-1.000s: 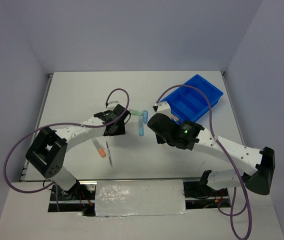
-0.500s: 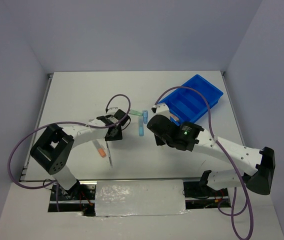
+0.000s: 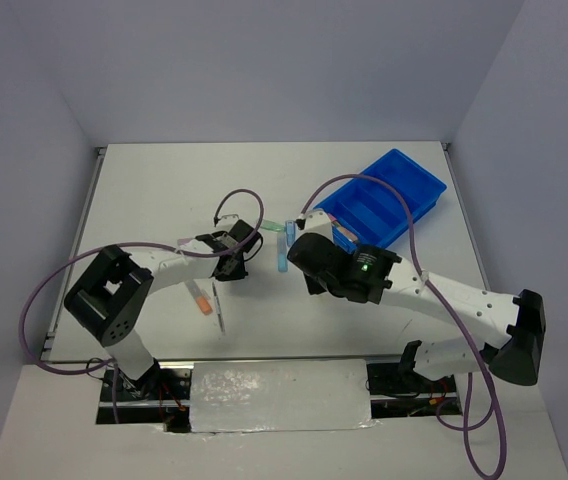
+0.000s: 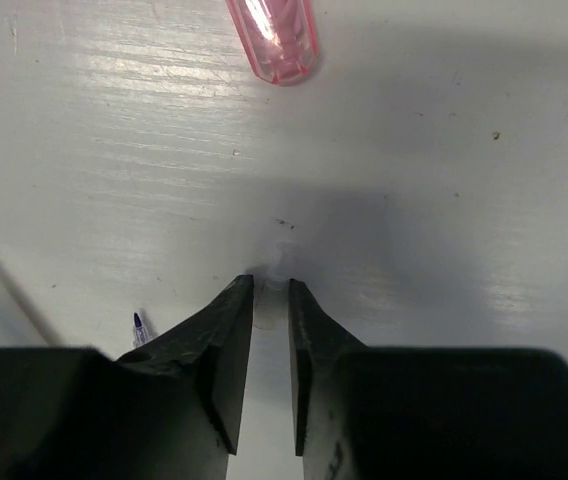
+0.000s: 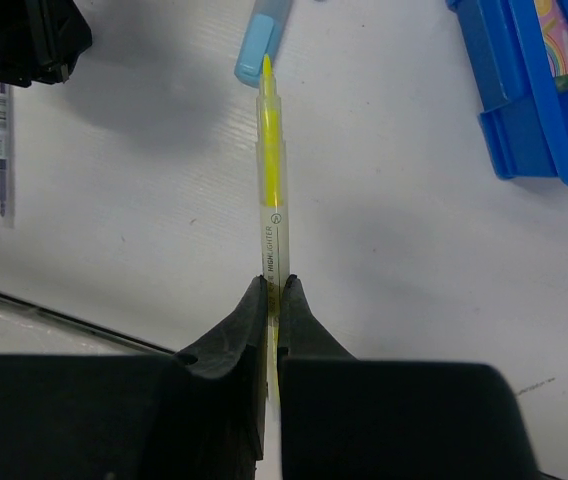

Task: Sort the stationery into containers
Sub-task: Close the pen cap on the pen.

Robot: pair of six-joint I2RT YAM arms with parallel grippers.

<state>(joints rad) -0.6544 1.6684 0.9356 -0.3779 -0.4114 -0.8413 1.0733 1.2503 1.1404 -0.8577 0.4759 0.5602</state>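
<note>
My right gripper is shut on a yellow highlighter, held above the table with its tip toward a light blue pen. In the top view the right gripper is left of the blue tray. My left gripper is nearly shut, with a small clear piece between its tips, low over the table. A pink cap lies ahead of it. In the top view the left gripper is left of the light blue pen and a green one.
An orange pen and a slim grey pen lie near the front, below the left gripper. The tray's corner shows at the right wrist view's top right, with something pink and patterned inside. The two grippers are close together.
The left gripper has moved a little toward the front edge and lower. The right arm has shifted slightly left, still holding the yellow highlighter.
</note>
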